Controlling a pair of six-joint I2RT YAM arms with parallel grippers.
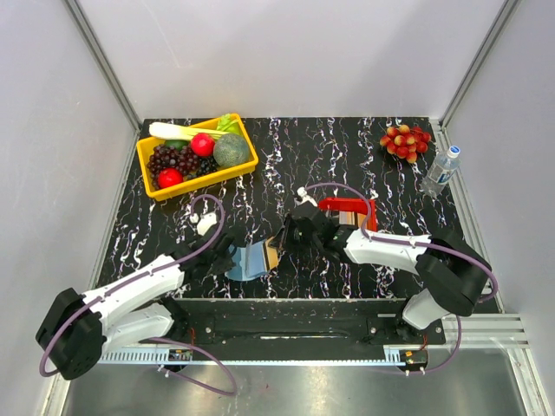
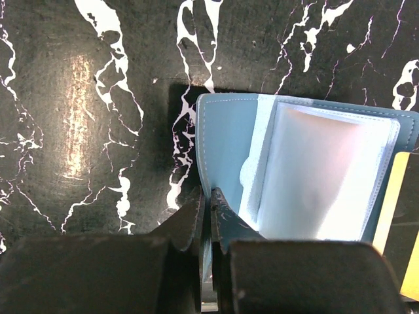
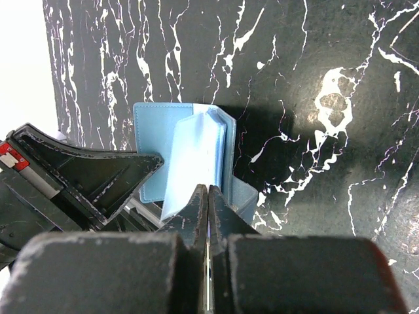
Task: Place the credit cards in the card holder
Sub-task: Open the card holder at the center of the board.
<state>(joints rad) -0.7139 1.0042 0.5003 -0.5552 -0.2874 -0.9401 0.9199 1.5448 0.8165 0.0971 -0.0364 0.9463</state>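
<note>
The right gripper (image 3: 208,191), apparently pinching a tan card (image 2: 395,196) edge-on, is pointing it leftward at the card holder (image 3: 154,131), which the left gripper (image 2: 208,193) is clamping open.

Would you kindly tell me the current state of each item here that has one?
card holder: open, inner sleeves showing.
left gripper: shut on the card holder's cover.
right gripper: shut on the tan-gold card.
tan-gold card: held at the holder's edge, not yet in a pocket.
water bottle: upright.
yellow bin: filled with produce.
</note>
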